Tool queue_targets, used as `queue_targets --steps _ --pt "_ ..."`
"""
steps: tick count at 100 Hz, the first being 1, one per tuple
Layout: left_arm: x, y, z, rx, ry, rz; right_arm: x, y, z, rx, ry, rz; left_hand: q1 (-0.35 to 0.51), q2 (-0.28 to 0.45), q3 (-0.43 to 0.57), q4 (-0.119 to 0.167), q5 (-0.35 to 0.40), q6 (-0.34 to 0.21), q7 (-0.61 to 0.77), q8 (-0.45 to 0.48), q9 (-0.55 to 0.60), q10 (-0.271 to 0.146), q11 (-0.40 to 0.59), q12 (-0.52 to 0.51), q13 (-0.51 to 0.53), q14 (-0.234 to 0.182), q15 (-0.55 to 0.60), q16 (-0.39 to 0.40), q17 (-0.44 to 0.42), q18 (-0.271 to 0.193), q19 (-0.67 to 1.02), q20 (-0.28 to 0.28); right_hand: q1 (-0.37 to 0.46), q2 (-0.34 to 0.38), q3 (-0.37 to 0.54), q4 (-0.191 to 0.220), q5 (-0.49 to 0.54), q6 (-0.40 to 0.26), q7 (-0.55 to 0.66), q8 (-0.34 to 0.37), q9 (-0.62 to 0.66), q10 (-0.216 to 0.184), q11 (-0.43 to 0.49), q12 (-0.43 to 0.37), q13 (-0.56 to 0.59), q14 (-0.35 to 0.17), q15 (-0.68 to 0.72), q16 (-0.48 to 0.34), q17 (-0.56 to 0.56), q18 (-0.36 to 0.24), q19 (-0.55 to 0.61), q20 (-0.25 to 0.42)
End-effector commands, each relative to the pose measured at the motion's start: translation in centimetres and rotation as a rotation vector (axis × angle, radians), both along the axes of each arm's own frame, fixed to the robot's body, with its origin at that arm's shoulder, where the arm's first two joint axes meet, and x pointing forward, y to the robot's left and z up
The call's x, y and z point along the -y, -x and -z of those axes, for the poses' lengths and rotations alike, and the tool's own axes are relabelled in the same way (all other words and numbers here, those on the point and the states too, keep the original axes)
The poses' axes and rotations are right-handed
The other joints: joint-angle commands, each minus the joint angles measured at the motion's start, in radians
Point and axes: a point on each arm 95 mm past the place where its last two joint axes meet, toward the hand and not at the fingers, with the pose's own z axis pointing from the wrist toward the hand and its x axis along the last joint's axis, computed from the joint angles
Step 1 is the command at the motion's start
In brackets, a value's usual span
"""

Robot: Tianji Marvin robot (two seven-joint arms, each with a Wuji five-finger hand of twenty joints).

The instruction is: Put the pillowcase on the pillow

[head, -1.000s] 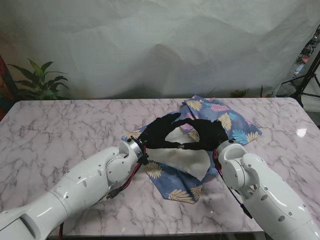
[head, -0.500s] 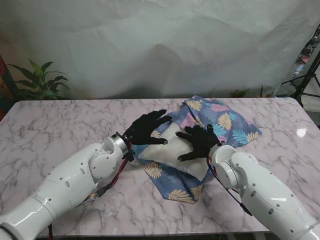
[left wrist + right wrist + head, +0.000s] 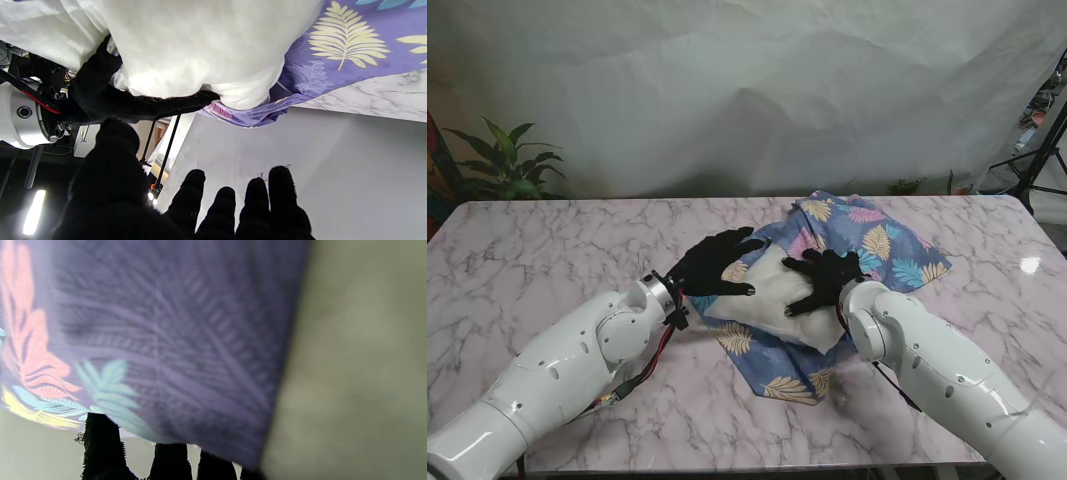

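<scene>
A white pillow (image 3: 772,295) lies mid-table on a blue leaf-print pillowcase (image 3: 872,240), whose cloth spreads out beyond it both far-right and nearer to me. My left hand (image 3: 712,265), in a black glove, hovers open at the pillow's left edge with its fingers spread; it holds nothing in the left wrist view (image 3: 133,200). My right hand (image 3: 827,275) lies flat on the pillow's right part, fingers apart. The left wrist view shows that hand (image 3: 100,96) pressing into the pillow (image 3: 200,43) beside the pillowcase (image 3: 333,56). In the right wrist view the pillowcase (image 3: 166,340) fills the picture above my fingers (image 3: 100,446).
The marble table (image 3: 547,260) stretches wide to the left and right of the bedding. A potted plant (image 3: 507,165) stands past the far left corner. A white backdrop hangs behind the table, and a dark stand (image 3: 1042,150) is at the far right.
The hands, arched fingertip to fingertip over the pillow a second ago, have parted. The left moved left to the pillow's edge; the right came down flat on the pillow.
</scene>
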Motion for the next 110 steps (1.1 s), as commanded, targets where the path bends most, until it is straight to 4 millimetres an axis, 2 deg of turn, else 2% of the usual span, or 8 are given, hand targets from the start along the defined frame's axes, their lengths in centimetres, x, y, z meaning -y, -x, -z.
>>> queue_targets --steps 1,42,60,68,81,89,100,110 --pt "0.0 0.1 0.0 -0.008 -0.005 -0.001 0.3 -0.1 0.7 -0.049 0.026 -0.026 -0.001 0.041 -0.033 0.030 -0.018 -0.020 -0.012 0.010 -0.048 -0.004 0.010 0.016 -0.006 -0.010 0.018 -0.012 -0.002 0.007 -0.025 -0.003 0.033 -0.033 0.044 -0.013 0.004 -0.018 -0.024 -0.016 -0.025 -0.001 -0.018 -0.008 0.006 -0.002 0.082 0.011 0.012 0.057 0.045 0.033" --pt "0.0 0.0 0.0 -0.024 0.003 -0.013 0.0 -0.1 2.6 -0.182 0.070 -0.135 0.002 0.055 -0.039 0.030 -0.018 -0.024 -0.010 0.012 -0.047 -0.009 0.011 0.032 -0.005 -0.010 0.024 -0.021 0.000 0.013 -0.028 -0.003 -0.007 -0.027 0.066 -0.022 0.004 0.036 -0.028 -0.020 -0.027 0.024 -0.052 -0.302 -0.038 -0.001 0.058 -0.007 -0.023 0.056 0.017 0.022" --pt "0.1 0.0 0.1 -0.025 0.007 -0.013 0.7 -1.1 3.6 -0.028 0.072 -0.194 0.008 0.054 -0.041 0.031 -0.017 -0.025 -0.010 0.012 -0.047 -0.009 0.013 0.041 -0.002 -0.008 0.031 -0.023 0.004 0.015 -0.027 -0.002 0.343 -0.116 -0.082 0.028 0.001 -0.038 0.012 0.018 -0.051 -0.016 0.102 0.379 0.220 -0.061 0.291 0.101 0.308 -0.039 0.221 0.208" --pt "0.1 -0.1 0.1 -0.026 0.012 -0.015 0.8 -1.5 3.8 0.021 0.033 -0.190 0.014 0.056 -0.039 0.032 -0.017 -0.025 -0.009 0.013 -0.047 -0.010 0.015 0.045 0.001 -0.008 0.036 -0.023 0.008 0.015 -0.025 -0.001 0.538 -0.140 -0.149 0.032 -0.028 -0.079 0.052 0.466 -0.048 -0.035 0.256 0.612 0.397 -0.118 0.428 0.184 0.570 -0.161 0.343 0.296" --pt "0.2 -0.1 0.2 -0.027 0.016 -0.010 0.9 -2.2 3.5 0.089 -0.030 -0.184 0.033 0.071 -0.038 0.032 -0.008 -0.032 -0.004 0.015 -0.048 -0.018 0.032 0.095 0.005 -0.007 0.069 -0.023 0.018 0.015 -0.023 0.000 0.592 -0.326 0.437 -0.051 -0.092 -0.136 0.454 1.092 0.048 -0.087 1.000 0.466 0.723 -0.317 0.901 0.426 1.028 -0.542 0.615 0.362" --pt "0.3 -0.1 0.3 -0.030 0.016 0.000 0.8 -2.6 2.8 0.138 -0.064 -0.187 0.045 0.084 -0.035 0.033 -0.004 -0.034 -0.001 0.015 -0.047 -0.020 0.036 0.115 0.009 -0.006 0.078 -0.025 0.023 0.012 -0.020 0.001 0.690 -0.379 0.502 -0.108 0.135 -0.137 0.920 0.891 0.312 -0.100 1.151 0.362 0.854 -0.349 1.033 0.449 1.108 -0.735 0.727 0.478" --pt "0.6 0.1 0.6 -0.041 0.029 0.019 0.7 -3.0 1.4 0.173 -0.093 -0.169 0.066 0.090 -0.032 0.032 0.039 -0.049 0.024 0.023 -0.029 -0.025 0.061 0.139 0.016 -0.014 0.107 -0.024 0.033 0.001 -0.013 0.002 0.739 -0.308 0.532 -0.102 0.533 -0.136 1.209 0.252 0.432 -0.076 1.179 0.305 0.851 -0.311 1.095 0.524 1.118 -0.805 0.742 0.520" --pt "1.1 0.4 1.0 -0.041 0.033 0.050 0.5 -3.3 0.1 0.215 -0.147 -0.120 0.088 0.090 -0.030 0.032 0.074 -0.085 0.062 0.031 -0.004 -0.043 0.116 0.141 0.031 -0.018 0.137 -0.032 0.044 -0.007 -0.002 0.003 0.793 -0.230 0.523 -0.107 0.735 -0.094 1.237 0.116 0.500 -0.068 1.181 0.308 0.872 -0.261 1.150 0.577 1.125 -0.826 0.767 0.539"
